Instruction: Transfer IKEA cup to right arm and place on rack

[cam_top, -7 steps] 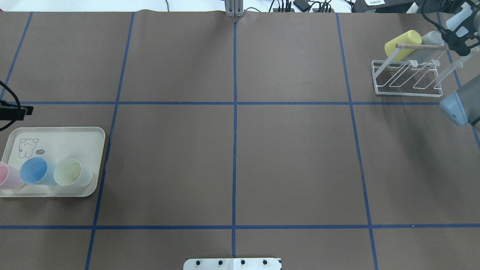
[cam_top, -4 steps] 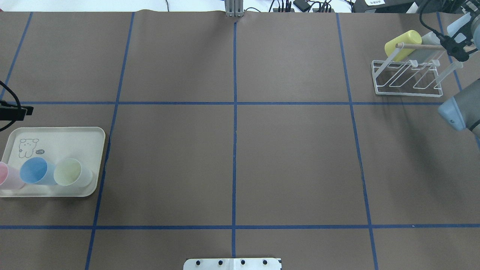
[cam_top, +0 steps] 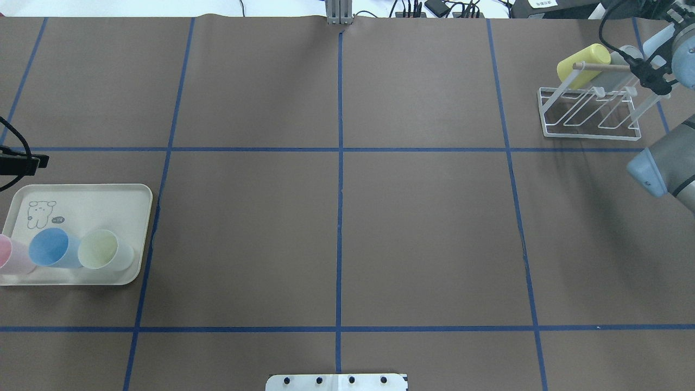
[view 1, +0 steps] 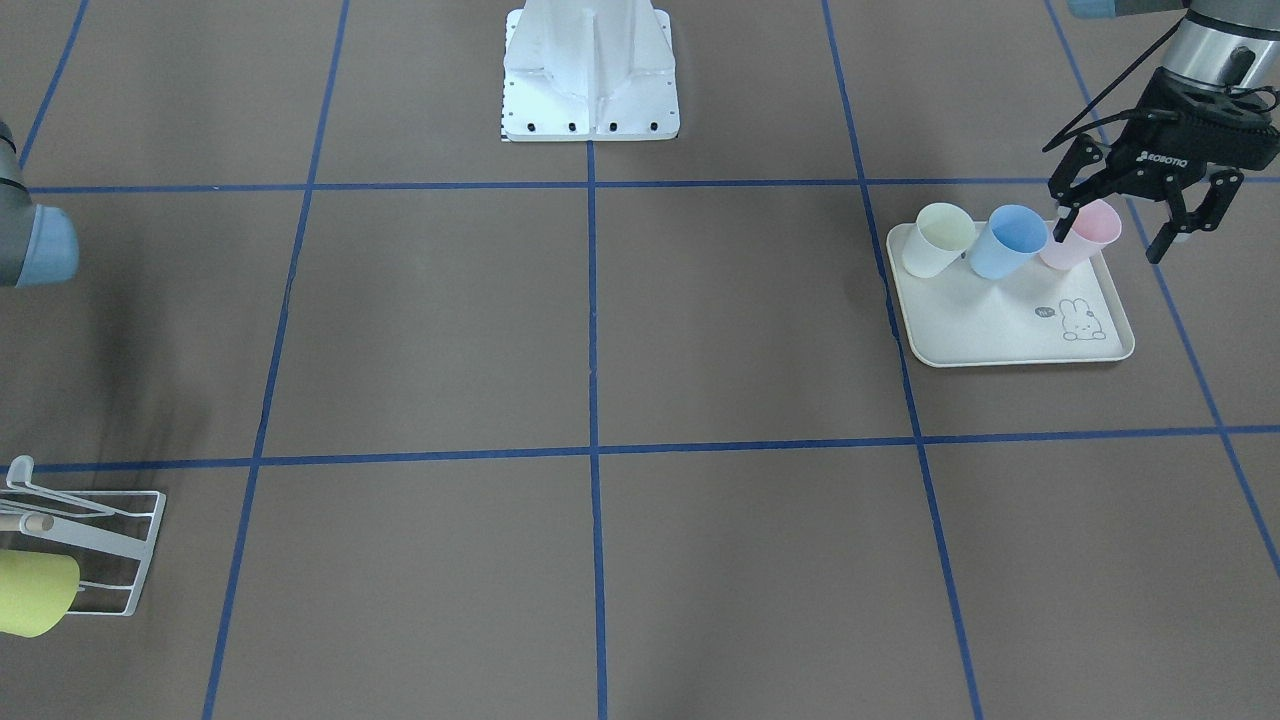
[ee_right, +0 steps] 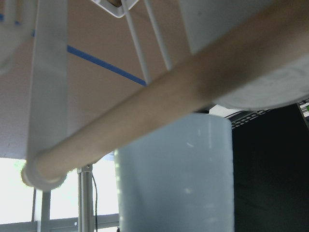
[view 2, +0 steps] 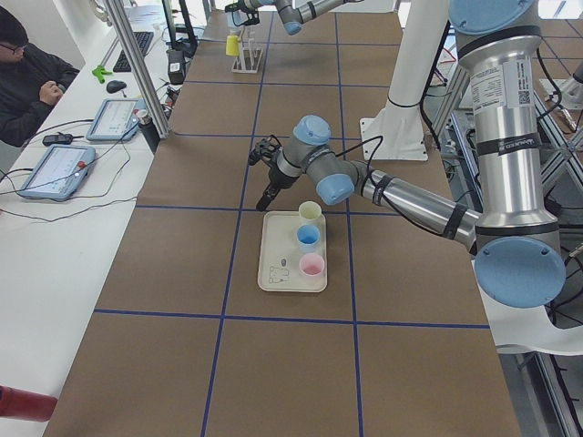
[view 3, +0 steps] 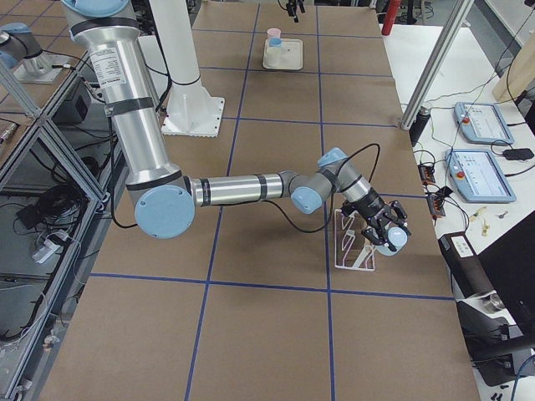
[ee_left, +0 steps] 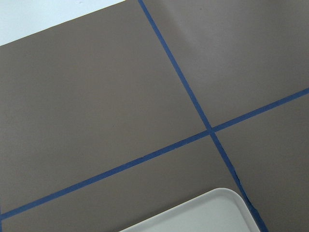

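Right arm [cam_top: 659, 163] at the rack [cam_top: 589, 111]; left jaws over a tray [view 1: 990, 330].
A pale grey cup [cam_top: 624, 54] sits behind the rack's rod, beside a yellow cup [cam_top: 583, 65]. Right jaws' width: partly open. Left jaws hang wide above the tray's edge.

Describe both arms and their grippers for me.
The left arm and right arm match: silver-grey tubes, pale blue joint caps, a black cable alongside. The left gripper is black, two-fingered, with white ROBOTIQ lettering; the right gripper is black too.
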Action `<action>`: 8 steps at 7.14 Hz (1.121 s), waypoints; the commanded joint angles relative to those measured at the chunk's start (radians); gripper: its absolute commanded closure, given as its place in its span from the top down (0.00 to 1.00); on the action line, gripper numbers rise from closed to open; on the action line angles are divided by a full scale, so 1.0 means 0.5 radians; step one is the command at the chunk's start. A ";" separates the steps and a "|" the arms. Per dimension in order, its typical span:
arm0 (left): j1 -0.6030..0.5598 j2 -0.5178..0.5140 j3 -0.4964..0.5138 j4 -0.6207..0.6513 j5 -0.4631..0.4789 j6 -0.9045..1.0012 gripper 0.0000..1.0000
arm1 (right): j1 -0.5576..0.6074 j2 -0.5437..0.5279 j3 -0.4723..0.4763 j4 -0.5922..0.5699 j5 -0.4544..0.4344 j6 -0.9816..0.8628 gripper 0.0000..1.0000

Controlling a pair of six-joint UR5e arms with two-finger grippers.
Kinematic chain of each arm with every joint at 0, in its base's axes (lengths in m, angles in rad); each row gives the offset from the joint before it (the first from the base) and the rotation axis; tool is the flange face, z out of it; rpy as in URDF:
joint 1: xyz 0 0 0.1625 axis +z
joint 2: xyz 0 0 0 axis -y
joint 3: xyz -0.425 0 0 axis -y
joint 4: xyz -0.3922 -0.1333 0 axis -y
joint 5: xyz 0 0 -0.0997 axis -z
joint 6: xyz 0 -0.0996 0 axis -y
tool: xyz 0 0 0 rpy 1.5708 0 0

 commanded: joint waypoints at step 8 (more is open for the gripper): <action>0.000 -0.004 0.002 -0.003 0.000 0.005 1.00 | -0.069 -0.018 -0.003 -0.006 -0.102 -0.025 0.23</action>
